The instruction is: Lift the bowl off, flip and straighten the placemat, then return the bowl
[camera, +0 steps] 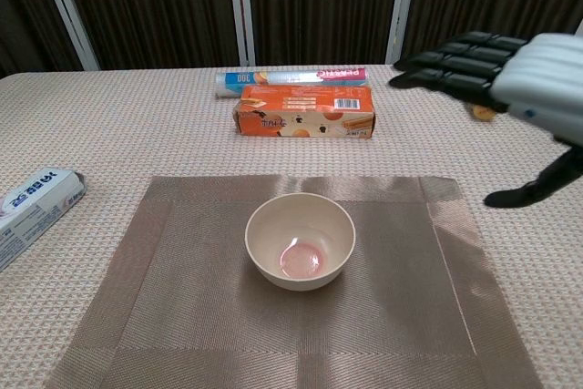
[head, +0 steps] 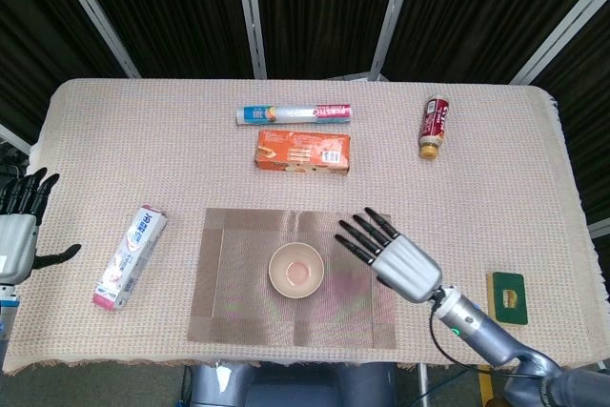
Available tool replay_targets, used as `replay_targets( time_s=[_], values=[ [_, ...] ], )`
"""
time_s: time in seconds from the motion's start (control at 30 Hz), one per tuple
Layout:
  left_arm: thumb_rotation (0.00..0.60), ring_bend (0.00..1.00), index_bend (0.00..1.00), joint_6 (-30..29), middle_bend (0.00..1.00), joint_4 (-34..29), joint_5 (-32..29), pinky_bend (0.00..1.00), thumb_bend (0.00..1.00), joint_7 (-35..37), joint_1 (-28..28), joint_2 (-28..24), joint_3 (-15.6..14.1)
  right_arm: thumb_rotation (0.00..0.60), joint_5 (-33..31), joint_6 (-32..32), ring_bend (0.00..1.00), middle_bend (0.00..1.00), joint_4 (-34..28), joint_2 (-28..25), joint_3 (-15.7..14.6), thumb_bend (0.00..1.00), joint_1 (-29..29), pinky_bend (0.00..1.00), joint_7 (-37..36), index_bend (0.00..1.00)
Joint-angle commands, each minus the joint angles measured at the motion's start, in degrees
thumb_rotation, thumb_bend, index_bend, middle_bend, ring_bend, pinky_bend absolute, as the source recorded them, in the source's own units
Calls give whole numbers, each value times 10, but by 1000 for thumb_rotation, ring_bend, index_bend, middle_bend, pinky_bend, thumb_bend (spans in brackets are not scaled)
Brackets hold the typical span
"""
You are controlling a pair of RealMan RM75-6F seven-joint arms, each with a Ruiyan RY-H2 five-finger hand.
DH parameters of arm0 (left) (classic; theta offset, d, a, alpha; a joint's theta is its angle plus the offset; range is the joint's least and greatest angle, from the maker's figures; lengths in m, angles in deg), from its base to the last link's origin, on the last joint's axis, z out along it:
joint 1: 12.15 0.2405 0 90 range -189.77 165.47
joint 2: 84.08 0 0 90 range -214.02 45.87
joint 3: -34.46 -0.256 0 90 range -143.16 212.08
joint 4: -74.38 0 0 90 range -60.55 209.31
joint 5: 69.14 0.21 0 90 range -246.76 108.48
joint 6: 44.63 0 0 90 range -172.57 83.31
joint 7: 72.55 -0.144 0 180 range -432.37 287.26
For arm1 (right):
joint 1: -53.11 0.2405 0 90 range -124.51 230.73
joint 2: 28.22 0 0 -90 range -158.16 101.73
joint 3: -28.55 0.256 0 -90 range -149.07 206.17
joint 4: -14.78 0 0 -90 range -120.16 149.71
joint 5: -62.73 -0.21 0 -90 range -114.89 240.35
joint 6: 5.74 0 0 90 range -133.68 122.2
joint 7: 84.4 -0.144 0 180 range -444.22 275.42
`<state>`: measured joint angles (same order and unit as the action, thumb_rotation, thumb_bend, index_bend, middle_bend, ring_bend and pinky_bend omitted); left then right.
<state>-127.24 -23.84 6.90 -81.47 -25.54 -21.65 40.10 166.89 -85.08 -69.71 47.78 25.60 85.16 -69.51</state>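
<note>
Head view overhead; chest view low, nearer the placemat point(camera: 301, 307).

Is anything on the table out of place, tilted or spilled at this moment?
Nothing stands out. The bowl stands upright near the middle of the placemat, which lies flat and square. Both hands, right and left, are open and hold nothing.

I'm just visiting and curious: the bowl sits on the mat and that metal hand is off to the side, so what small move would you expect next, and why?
Probably the right hand draws back to its own side. It hangs open, apart from the bowl, which stands upright in the middle of the placemat. The mat lies flat and square, so the job looks finished.
</note>
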Motion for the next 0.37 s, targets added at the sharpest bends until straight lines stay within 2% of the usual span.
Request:
replay_targets(
  time_s=[0.03, 0.2, 0.37],
  values=[
    [600, 0, 0, -26, 0, 1, 9, 0, 0, -11, 16, 15, -3, 600, -46, -67, 0, 0, 18, -42, 2, 0, -59, 0, -48, 0],
    [600, 0, 0, -46, 0, 1, 27, 0, 0, -6, 34, 18, -15, 600, -126, -104, 0, 0, 6, -62, 13, 0, -124, 0, -82, 0],
    [600, 0, 0, -49, 0, 14, 46, 0, 0, 6, 40, 18, -21, 600, -153, -123, 0, 0, 7, -57, 16, 0, -161, 0, -104, 0]
  ],
)
